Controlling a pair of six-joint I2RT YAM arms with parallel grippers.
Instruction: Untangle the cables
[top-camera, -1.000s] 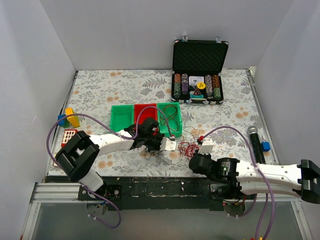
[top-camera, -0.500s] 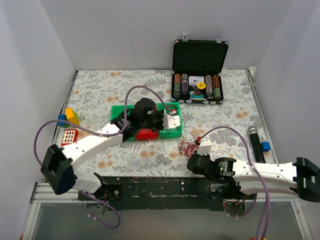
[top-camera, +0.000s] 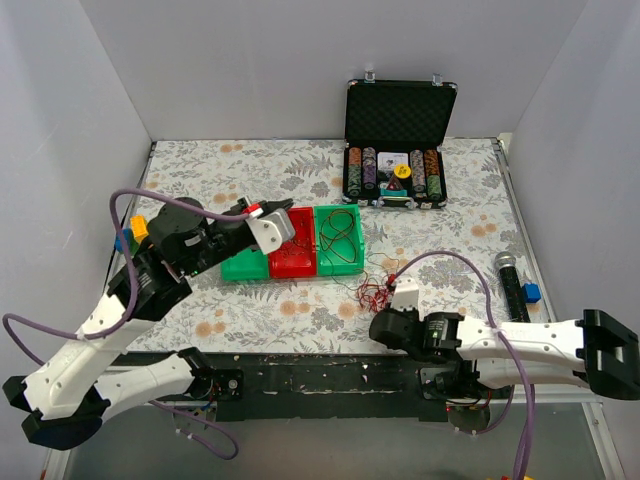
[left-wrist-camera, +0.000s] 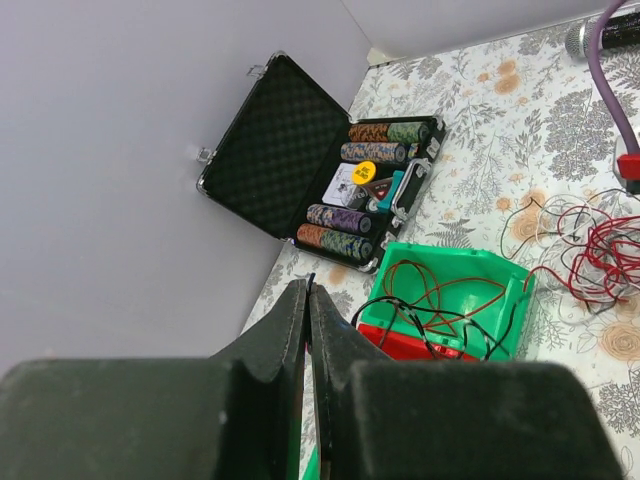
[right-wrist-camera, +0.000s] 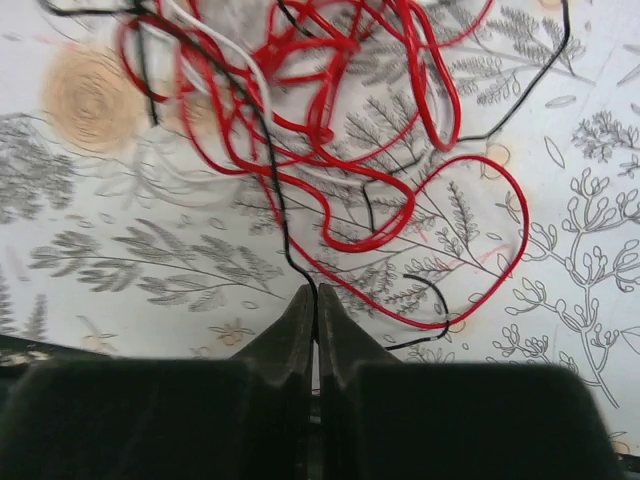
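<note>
Now, left gripper (left-wrist-camera: 308, 290): swings off green bin (left-wrist-camera: 505, 285), jaws pressed together, empty-looking.
Right gripper (right-wrist-camera: 312, 292): pinching black strand (right-wrist-camera: 281, 215).
Cables (top-camera: 373, 293): one loop (left-wrist-camera: 430, 300) binned; tangle (right-wrist-camera: 330, 130) remaining beside right gripper.

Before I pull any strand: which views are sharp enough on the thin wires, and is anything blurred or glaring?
Top external: even light, no glare, but the thin red, black and white wires are too fine to separate. Right wrist: strands crisp mid-frame, softer top-left; the right gripper's black fingers are a dark blur. Left wrist: left gripper's fingers blurred, green plastic bin sharp.
</note>
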